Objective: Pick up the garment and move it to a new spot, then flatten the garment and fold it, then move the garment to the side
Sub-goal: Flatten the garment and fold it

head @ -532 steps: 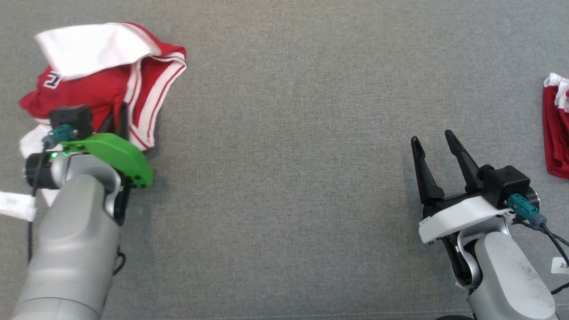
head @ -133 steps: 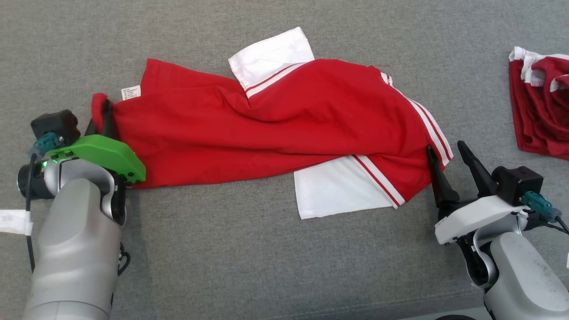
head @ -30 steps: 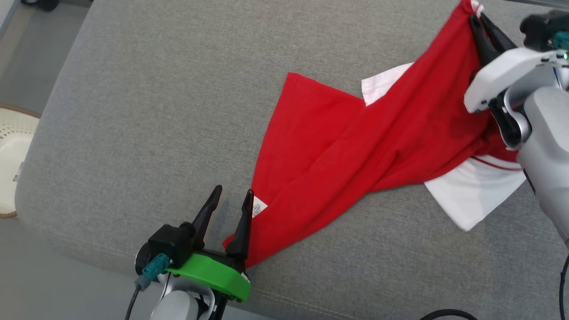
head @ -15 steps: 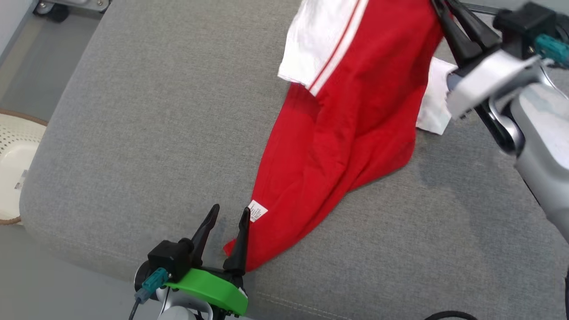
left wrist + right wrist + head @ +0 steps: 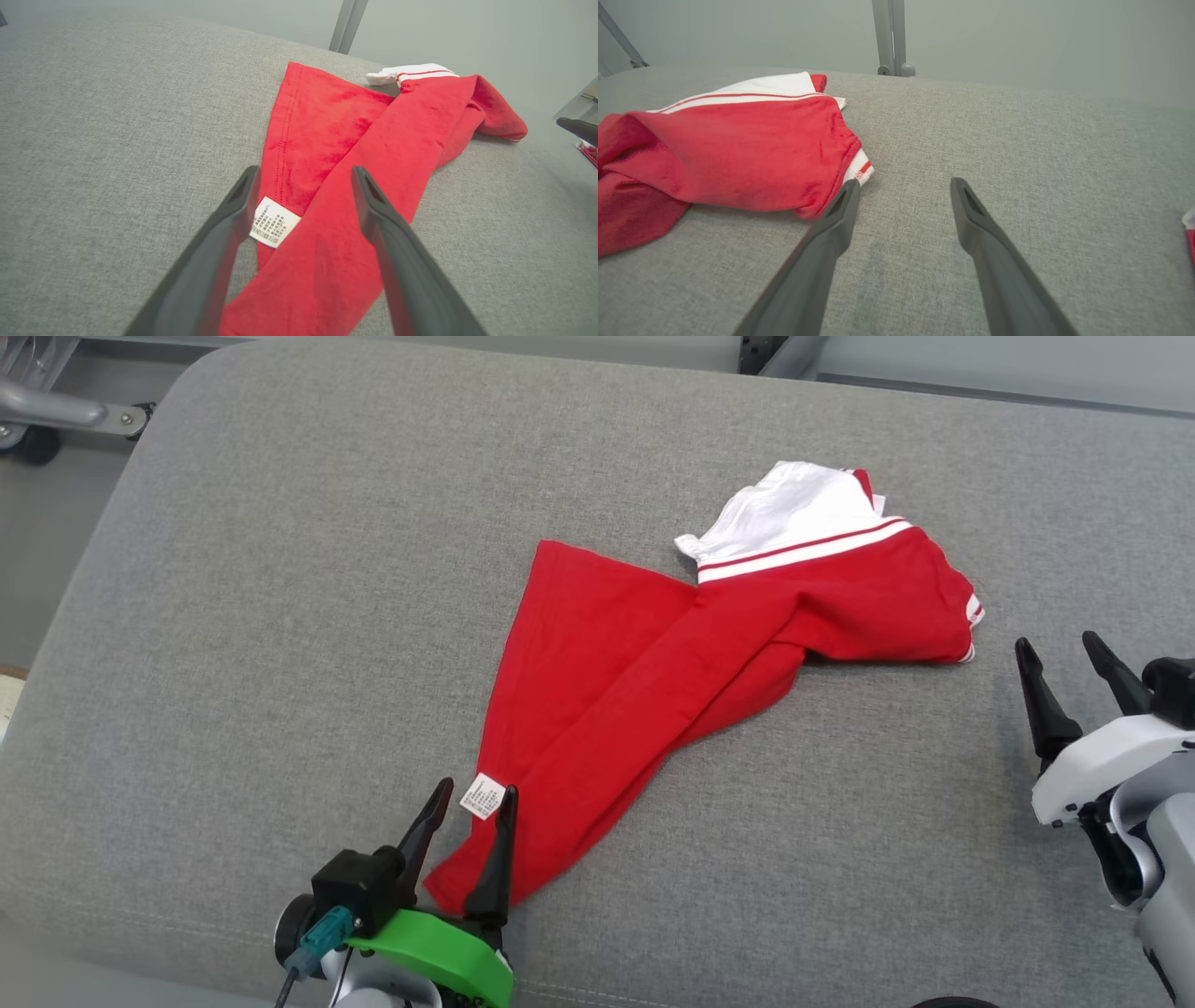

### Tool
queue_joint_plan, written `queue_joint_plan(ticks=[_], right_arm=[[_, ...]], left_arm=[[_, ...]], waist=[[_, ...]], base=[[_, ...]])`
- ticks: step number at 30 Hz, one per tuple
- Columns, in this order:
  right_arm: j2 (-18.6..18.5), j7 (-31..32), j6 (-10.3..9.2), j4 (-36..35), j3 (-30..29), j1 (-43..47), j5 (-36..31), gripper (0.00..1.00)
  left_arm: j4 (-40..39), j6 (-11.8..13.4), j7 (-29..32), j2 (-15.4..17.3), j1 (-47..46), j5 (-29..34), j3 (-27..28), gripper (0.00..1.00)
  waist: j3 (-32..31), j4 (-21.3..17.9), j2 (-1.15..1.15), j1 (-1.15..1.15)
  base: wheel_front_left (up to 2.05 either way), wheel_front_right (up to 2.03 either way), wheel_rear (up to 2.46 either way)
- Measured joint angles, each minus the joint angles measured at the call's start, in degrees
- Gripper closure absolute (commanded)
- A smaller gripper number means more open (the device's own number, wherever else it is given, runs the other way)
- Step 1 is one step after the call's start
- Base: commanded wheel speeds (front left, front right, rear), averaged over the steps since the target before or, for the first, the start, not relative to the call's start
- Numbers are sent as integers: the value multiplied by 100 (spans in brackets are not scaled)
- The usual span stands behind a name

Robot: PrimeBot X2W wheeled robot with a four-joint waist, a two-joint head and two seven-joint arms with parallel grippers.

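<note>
Grey fabric cushion (image 5: 233,616), metal post (image 5: 892,37) behind its far edge, scrap of another red-and-white cloth (image 5: 1190,233) at the right wrist view's edge. Twisted diagonally across the cushion: red garment (image 5: 653,672) with a white striped sleeve. White care label (image 5: 273,221) at its near end, print too small to read. Left gripper (image 5: 477,791) low, spread wide either side of that end, gripping nothing. Right gripper (image 5: 1057,641) wide apart and empty, just beside the striped end.

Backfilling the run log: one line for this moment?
phase: flatten pending | garment: twisted, not flat, on grey cushion | left fingers: open, label corner between them | right fingers: open, empty, beside garment
</note>
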Motion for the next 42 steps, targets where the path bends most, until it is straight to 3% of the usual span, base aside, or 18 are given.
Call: queue_joint_plan(ticks=[6,15,19,27,38,39,41,42], right_arm=[[277,1,-1,-338,-127,-57,-369,0],[660,477,0,-258,1439,-1545,-358,0],[675,893,0,58,2057,-2240,-363,0],[593,1902,0,1244,2679,-3009,-222,0],[598,2357,0,1694,3263,-3233,60,0],[600,2373,0,1731,3297,-3249,65,6],[604,2330,0,1806,3306,-3281,65,57],[595,2294,0,1864,3307,-3320,55,97]], left_arm=[[16,0,-1,-1,108,13,-34,0],[-1,0,0,1,70,-160,-342,0],[-26,1,0,1,-20,-302,-578,0],[-114,4,-1,2,-88,-721,-988,0],[-51,37,-1,2,15,-795,-1029,0],[-53,40,0,2,3,-797,-1029,0],[-67,42,-1,2,-44,-797,-1029,0],[-77,42,0,2,-67,-797,-1032,0]], waist=[[-158,-102,0,0],[-8,197,0,0],[103,424,0,0],[323,1085,0,0],[513,1457,0,0],[522,1455,0,0],[541,1448,0,0],[551,1444,0,0]], base=[[0,0,0],[0,0,0],[0,0,0],[0,0,0],[0,0,0],[0,0,0],[0,0,0],[0,0,0]])
